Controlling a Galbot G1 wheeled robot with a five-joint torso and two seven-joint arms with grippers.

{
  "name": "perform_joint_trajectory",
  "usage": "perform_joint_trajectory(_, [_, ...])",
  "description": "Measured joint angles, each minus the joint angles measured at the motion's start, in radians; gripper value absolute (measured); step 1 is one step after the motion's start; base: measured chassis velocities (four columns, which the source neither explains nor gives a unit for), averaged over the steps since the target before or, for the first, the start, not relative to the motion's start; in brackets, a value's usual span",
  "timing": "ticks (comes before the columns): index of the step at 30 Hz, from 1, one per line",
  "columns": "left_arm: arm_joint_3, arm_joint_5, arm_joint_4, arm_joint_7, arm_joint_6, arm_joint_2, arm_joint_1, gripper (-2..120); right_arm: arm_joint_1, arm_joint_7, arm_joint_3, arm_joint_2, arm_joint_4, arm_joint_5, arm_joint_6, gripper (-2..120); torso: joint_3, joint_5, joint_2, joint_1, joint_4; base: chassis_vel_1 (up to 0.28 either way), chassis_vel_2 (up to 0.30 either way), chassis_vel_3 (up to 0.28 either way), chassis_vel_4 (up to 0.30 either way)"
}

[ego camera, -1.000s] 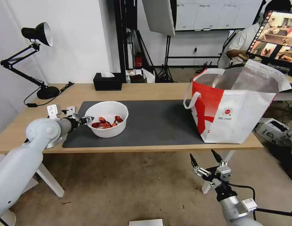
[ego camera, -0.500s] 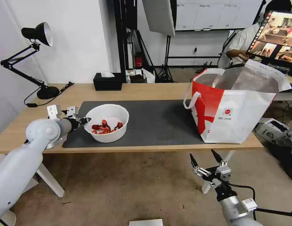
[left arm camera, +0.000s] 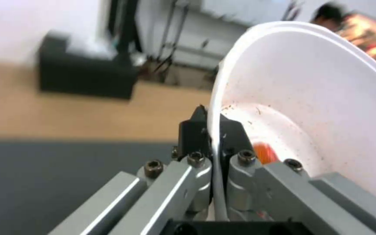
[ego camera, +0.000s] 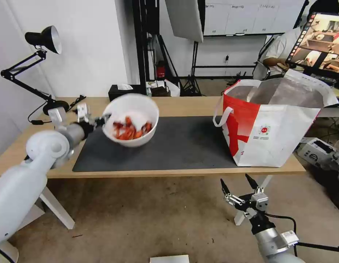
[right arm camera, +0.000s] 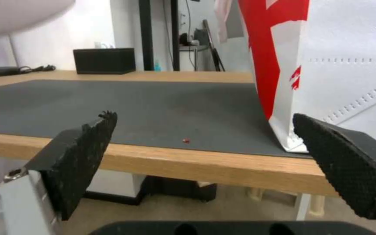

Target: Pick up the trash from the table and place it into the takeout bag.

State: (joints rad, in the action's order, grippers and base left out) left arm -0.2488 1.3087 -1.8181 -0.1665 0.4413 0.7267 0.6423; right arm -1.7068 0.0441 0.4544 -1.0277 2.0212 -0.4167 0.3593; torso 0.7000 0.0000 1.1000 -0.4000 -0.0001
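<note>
Bowl blurs, tilted, left gripper fingers pinching its rim; right gripper fingers spread.

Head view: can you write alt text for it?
The left gripper holds a white bowl of red shells by its rim, lifted and tilted above the dark mat. The takeout bag stands open at the table's right end; the right gripper hangs open below the table edge.

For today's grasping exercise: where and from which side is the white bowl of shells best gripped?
By its thin rim, from the side facing the robot's left. The bowl is wide and round, too broad to span, but its wall is thin enough to pinch. The left gripper does this, one finger inside and one outside, holding it above the mat. The right gripper hangs open below the table.
</note>
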Motion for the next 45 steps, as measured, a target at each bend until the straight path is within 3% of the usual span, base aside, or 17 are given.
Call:
perform_joint_trajectory(6, [0.038,-0.016,-0.003,0.039,-0.050,-0.003,-0.062,0,0.000,0.000,0.000,0.000,0.000,0.000,0.000,100,0.000,0.0000,0.000,0.000,0.0000,0.000,0.000,0.000,0.000])
perform_joint_trajectory(8, [0.068,-0.063,-0.002,0.083,-0.094,-0.002,-0.096,0,0.000,0.000,0.000,0.000,0.000,0.000,0.000,100,0.000,0.0001,0.000,0.000,0.0000,0.000,0.000,0.000,0.000])
perform_joint_trajectory(12, [0.100,-0.100,-0.010,0.112,-0.122,0.007,-0.116,0,0.000,0.000,0.000,0.000,0.000,0.000,0.000,100,0.000,0.0000,0.000,0.000,0.0001,0.000,0.000,0.000,0.000])
perform_joint_trajectory(24, [0.174,-0.118,0.025,0.114,-0.125,0.063,-0.208,0,0.000,0.000,0.000,0.000,0.000,0.000,0.000,100,0.000,0.0000,0.000,0.000,0.0001,0.000,0.000,0.000,0.000])
perform_joint_trajectory(32, [0.320,-0.120,0.112,0.086,-0.115,0.174,-0.368,0,0.000,0.000,0.000,0.000,0.000,0.000,0.000,100,0.000,0.0003,0.000,0.000,0.0000,0.000,0.000,0.000,0.000])
perform_joint_trajectory(38, [0.446,-0.136,0.232,0.069,-0.113,0.325,-0.483,0,0.000,0.000,0.000,0.000,0.000,0.000,0.000,100,0.000,0.0004,0.000,0.000,-0.0003,0.000,0.000,0.000,0.000])
perform_joint_trajectory(45, [0.492,-0.154,0.307,0.058,-0.113,0.429,-0.554,0,0.000,0.000,0.000,0.000,0.000,0.000,0.000,100,0.000,0.0002,0.000,0.000,-0.0001,0.000,0.000,0.000,0.000])
